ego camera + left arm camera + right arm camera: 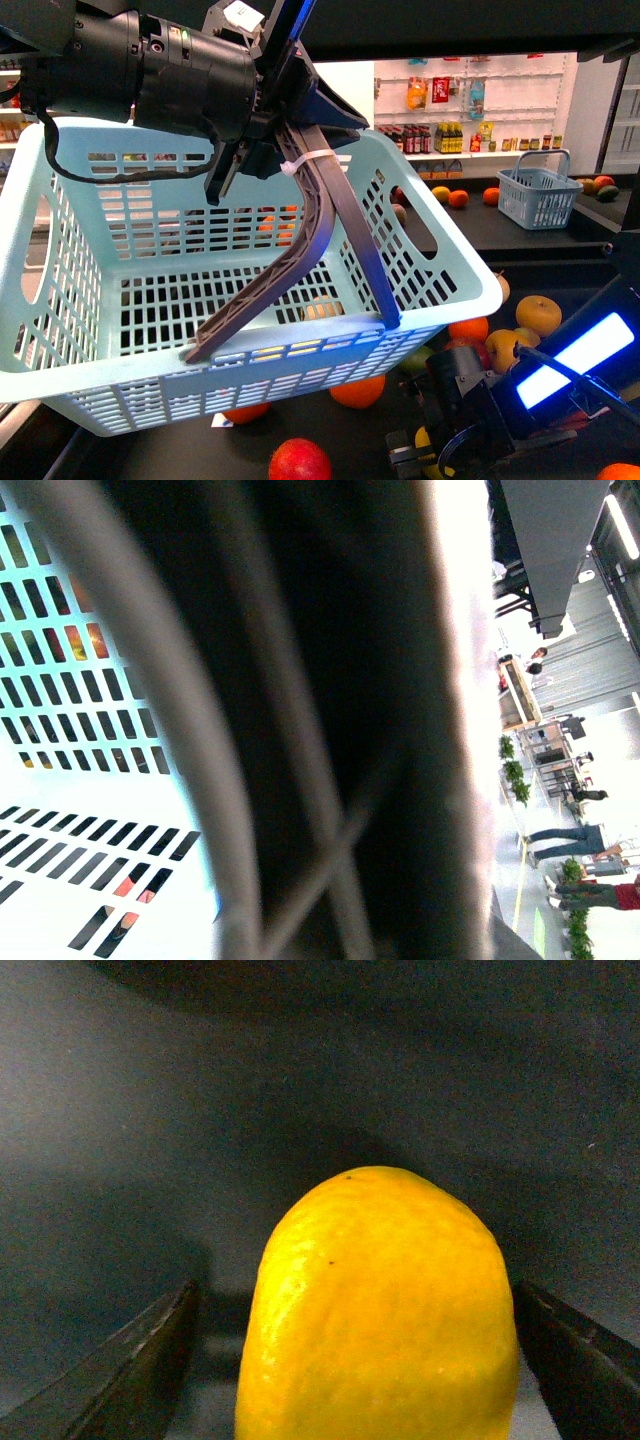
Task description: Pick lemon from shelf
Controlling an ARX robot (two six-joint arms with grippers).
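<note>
Front view bright, sharp. Left wrist view blurred, overexposed. Right wrist view dim, lemon [380, 1310] vivid.

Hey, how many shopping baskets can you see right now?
2. A large pale blue basket hangs close up from the left gripper; a smaller grey-blue basket stands on the black shelf at the back right. More could be hidden behind the large one.

L hand [255, 150] up, clamped on handle [312, 215]; R hand [420, 455] low (front-right), fingers [110, 1370] spread.
</note>
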